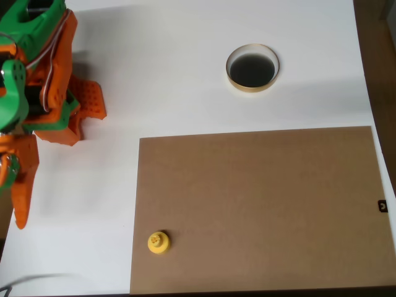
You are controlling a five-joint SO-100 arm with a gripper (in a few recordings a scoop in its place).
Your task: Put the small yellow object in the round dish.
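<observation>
Progress: nothing done yet — pick-up and drop both remain.
Small yellow object (pixel 159 242): upright on the brown board (pixel 260 204), near its lower-left corner.
Round dish (pixel 252 68): empty, on the white worktop (pixel 167 74) — well apart.
End effector (pixel 80 114): at the left edge, holding nothing; jaw opening cannot be told.

The arm (pixel 37 80) is built of bright green and orange plastic parts, with a perforated orange plate at its three o'clock edge and thin pale cables.
</observation>
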